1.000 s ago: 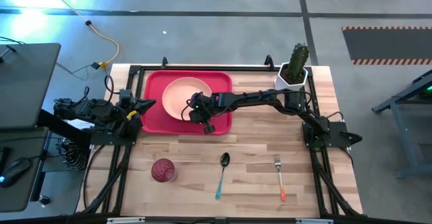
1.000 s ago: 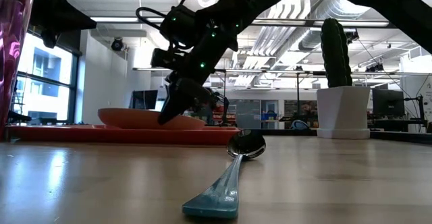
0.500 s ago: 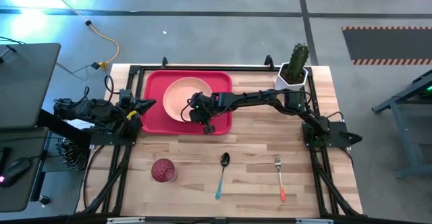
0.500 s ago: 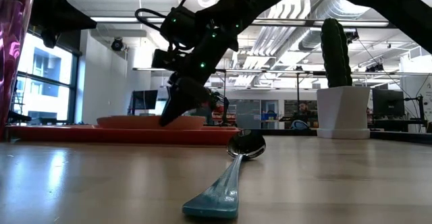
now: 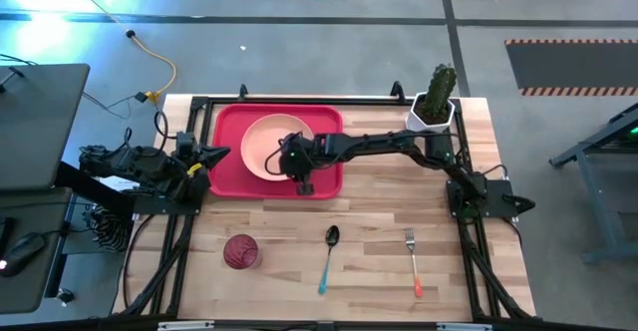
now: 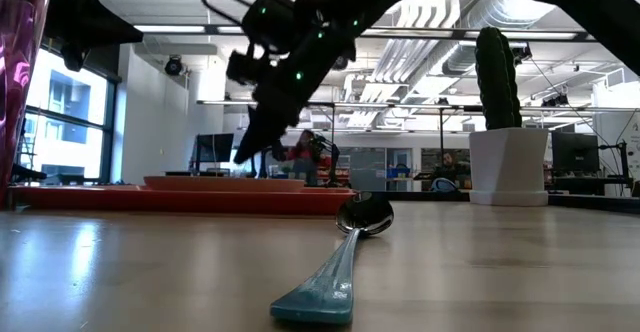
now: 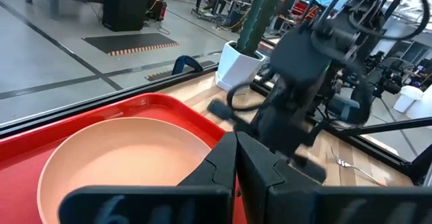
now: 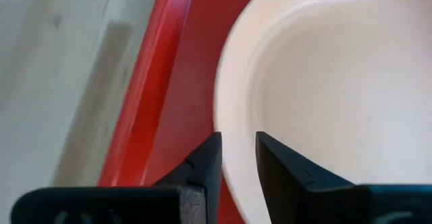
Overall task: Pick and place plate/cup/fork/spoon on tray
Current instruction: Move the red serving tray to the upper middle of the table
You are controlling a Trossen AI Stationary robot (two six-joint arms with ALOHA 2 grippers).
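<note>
High view, right claw (image 5: pixel 302 179) over plate (image 5: pixel 261 144) rim, fingers slightly parted, left claw (image 5: pixel 221 154) clenched, tray (image 5: pixel 227 171) partly hidden.

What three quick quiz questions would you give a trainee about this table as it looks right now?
1. True or false: the plate lies on the tray.
2. Which item lies on the table between the cup and the fork? A. the spoon B. the cactus pot C. the plate
3. Over which item's rim does the right claw hang?

Key: 1 true; 2 A; 3 the plate.
</note>
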